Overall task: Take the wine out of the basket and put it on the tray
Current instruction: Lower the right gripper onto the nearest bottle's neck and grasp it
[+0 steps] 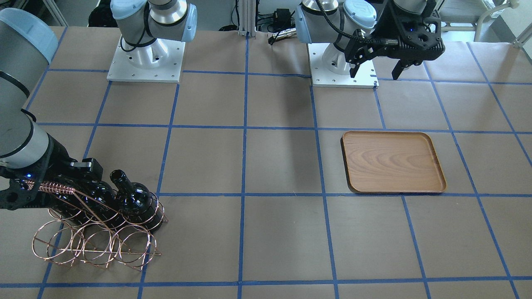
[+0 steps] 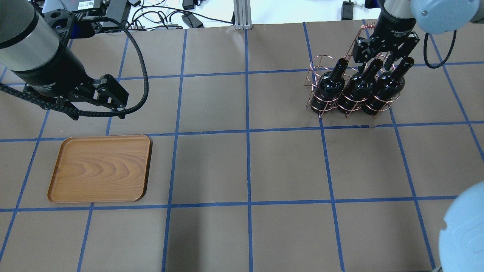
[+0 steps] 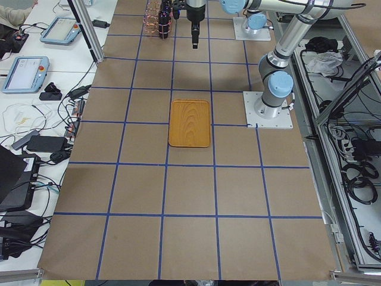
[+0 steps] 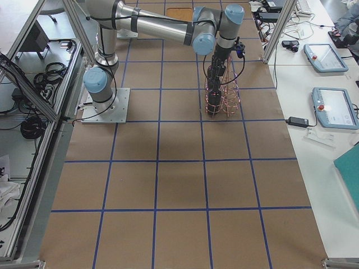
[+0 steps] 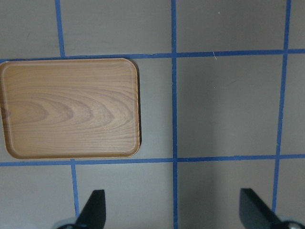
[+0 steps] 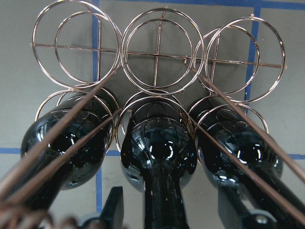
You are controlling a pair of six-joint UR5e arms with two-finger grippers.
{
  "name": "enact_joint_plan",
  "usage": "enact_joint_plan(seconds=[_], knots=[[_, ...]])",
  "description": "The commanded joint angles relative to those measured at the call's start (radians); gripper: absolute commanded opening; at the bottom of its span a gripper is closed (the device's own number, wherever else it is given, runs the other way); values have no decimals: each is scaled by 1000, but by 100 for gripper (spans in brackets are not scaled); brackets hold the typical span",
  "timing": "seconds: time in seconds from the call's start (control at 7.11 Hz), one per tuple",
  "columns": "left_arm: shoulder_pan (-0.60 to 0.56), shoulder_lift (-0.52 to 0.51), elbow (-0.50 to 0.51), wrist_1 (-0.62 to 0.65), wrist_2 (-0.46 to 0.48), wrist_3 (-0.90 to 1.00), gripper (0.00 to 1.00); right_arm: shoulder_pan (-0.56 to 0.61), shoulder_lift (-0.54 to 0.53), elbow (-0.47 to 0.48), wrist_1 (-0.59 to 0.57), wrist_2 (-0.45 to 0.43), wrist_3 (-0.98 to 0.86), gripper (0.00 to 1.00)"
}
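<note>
While the middle wine (image 2: 359,88) lay in the basket (image 1: 58,189) between two other bottles (image 2: 327,90) toward the surface's far right corner, we saw the right gripper (image 6: 171,212) spread around its neck. The left gripper (image 5: 174,214) hung open over the surface near the tray (image 2: 100,168), toward the left edge.

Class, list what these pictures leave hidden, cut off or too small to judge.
- Front-facing view: the right gripper blocks much of two wine bottles.
- Right wrist view: the bottom edge cuts off the bottle mouths.
- Exterior left view: the basket is too small for detail.
- Exterior right view: an arm partly covers the tray.
</note>
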Motion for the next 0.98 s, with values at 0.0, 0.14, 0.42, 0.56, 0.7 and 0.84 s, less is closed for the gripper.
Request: enact_joint_plan(seconds=[0.0, 0.14, 0.42, 0.56, 0.7, 0.84], knots=[[3, 3, -15, 5, -2, 1, 100, 1, -1, 0, 5, 0, 6, 34], [2, 8, -17, 4, 2, 1, 100, 3, -3, 0, 10, 0, 6, 26], [4, 6, -17, 4, 2, 1, 100, 5, -12, -15, 14, 6, 7, 23], [7, 5, -17, 4, 2, 4, 100, 6, -29, -61, 61, 6, 7, 23], [4, 6, -17, 4, 3, 4, 100, 6, -44, -162, 177, 6, 7, 23], [5, 5, -17, 7, 0, 4, 100, 8, -67, -260, 289, 8, 7, 24]])
